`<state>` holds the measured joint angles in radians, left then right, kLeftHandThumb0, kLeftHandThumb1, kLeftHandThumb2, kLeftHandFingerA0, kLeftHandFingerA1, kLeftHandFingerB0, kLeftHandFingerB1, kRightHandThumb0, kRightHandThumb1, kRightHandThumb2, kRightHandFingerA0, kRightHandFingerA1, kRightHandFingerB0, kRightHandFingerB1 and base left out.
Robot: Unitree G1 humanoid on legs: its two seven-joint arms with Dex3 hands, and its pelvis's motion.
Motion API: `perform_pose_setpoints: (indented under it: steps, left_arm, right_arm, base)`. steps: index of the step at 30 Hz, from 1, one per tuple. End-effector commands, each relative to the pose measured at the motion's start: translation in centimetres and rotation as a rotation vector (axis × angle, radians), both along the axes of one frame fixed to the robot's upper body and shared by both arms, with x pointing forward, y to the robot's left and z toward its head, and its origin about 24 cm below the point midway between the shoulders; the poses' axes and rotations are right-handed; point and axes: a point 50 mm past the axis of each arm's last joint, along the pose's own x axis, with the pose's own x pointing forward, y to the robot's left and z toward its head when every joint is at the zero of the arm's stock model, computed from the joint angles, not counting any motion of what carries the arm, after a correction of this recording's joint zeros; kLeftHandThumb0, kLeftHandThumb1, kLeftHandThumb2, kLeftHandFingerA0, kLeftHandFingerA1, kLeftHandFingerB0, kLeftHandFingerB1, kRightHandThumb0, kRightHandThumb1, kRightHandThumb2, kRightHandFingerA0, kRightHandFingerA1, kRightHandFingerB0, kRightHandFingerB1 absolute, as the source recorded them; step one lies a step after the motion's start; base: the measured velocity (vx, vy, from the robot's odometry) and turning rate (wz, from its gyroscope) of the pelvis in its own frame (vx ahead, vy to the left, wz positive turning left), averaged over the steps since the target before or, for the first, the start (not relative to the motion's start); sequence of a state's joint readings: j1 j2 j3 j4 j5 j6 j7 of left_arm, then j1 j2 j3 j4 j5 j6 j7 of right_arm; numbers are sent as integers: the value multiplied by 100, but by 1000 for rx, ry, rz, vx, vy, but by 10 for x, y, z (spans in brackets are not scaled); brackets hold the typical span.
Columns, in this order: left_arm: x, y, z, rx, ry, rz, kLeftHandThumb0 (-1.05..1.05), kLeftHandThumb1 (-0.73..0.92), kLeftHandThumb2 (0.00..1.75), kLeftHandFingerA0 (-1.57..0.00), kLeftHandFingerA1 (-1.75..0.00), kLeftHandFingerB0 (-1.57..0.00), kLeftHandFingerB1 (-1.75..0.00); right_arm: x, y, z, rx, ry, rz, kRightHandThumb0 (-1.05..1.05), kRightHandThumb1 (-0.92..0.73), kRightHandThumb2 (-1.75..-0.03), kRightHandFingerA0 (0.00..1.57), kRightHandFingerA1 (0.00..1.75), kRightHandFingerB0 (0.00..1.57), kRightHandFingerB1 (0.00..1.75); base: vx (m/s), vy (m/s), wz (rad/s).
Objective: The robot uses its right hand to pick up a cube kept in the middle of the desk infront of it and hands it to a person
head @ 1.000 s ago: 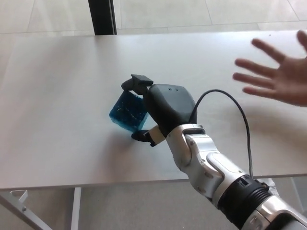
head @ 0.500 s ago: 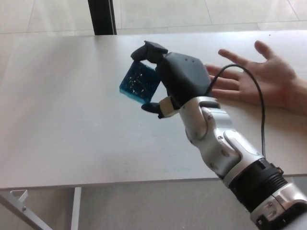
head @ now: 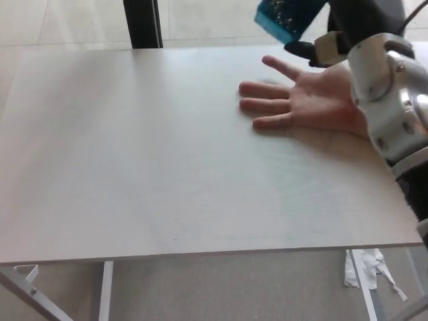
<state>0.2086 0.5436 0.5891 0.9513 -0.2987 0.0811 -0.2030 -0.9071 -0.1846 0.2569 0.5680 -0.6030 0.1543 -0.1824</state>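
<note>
The desk [head: 134,167] is now bare across its middle; a second ago the cube sat there in the robot's grasp. The right hand [head: 354,23] has risen toward the far right corner and is largely cut off by the top of the frame, its fingers still pinching the blue cube [head: 284,17] well above the surface. A person's hand [head: 304,100] now lies palm up near the right edge, just beneath the cube. Judgement: pick-up done, handover imminent; release over the palm remains. Left hand not visible.
</note>
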Motion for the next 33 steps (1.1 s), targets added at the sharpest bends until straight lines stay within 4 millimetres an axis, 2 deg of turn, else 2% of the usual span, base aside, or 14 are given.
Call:
perform_pose_setpoints:
  steps: [1,4,8,11,12,17,19,21,23,26,27,28,30,33]
  left_arm:
    - [-2,5,5,7,-36,33,-76,79,63,-49,-77,-31,-55]
    - [-4,6,6,18,-29,33,-77,80,63,-51,-77,-31,-54]
    - [-5,6,7,35,-12,-7,-75,83,64,-48,-78,-28,-54]
    - [-3,6,8,21,-39,31,-77,80,64,-51,-78,-31,-55]
    - [-3,6,8,23,-30,26,-77,80,64,-51,-77,-30,-53]
    - [-3,5,8,18,-25,23,-77,80,63,-51,-78,-31,-55]
    - [-3,5,8,47,33,-13,-78,84,66,-56,-80,-32,-56]
    - [-1,5,6,27,-9,4,-76,80,64,-49,-75,-32,-54]
    - [0,4,5,9,-36,24,-77,78,63,-49,-76,-32,-54]
    - [3,2,4,11,-39,14,-78,77,63,-50,-76,-32,-55]
    - [2,2,5,8,-47,6,-78,79,63,-49,-80,-32,-57]
    - [3,1,5,16,-38,-15,-78,80,64,-47,-79,-30,-57]
    - [4,2,6,8,-52,-7,-78,81,63,-46,-78,-29,-55]
    - [8,2,5,17,-43,9,-77,79,63,-49,-75,-32,-53]
  right_arm:
    - [6,-26,6,-47,-4,-62,-26,-60,-67,94,159,88,72]
    - [7,-34,1,-72,-34,-94,-25,-60,-64,94,159,91,65]
    - [8,-42,-9,-64,-4,-107,-22,-55,-76,94,163,93,73]
    - [9,-39,-13,-75,9,-114,-26,-59,-68,93,162,92,69]
    - [10,-37,-17,-94,39,-113,-32,-62,-58,92,157,89,58]
    - [14,-32,-27,-91,75,-123,-31,-63,-59,92,156,83,55]
    - [16,-30,-32,-99,89,-132,-31,-61,-58,91,158,85,58]
    - [19,-27,-36,-80,130,-154,-31,-64,-59,91,156,85,60]
    - [21,-25,-38,-64,150,-172,-30,-65,-70,89,159,82,89]
    - [22,-24,-39,-38,156,-186,-32,-65,-71,91,160,83,88]
    - [22,-21,-45,-69,156,-187,-30,-69,-60,93,159,81,68]
    - [21,-21,-46,-66,155,-192,-31,-67,-60,93,159,80,63]
    - [22,-21,-48,-70,184,-198,-33,-67,-66,86,161,78,64]
    - [22,-22,-51,-69,187,-204,-31,-67,-60,93,156,82,58]
  base:
    - [0,0,0]
    - [0,0,0]
    - [0,0,0]
    - [0,0,0]
    - [0,0,0]
    - [0,0,0]
    - [0,0,0]
    - [0,0,0]
    - [0,0,0]
    - [0,0,0]
    - [0,0,0]
    - [0,0,0]
    - [0,0,0]
    - [0,0,0]
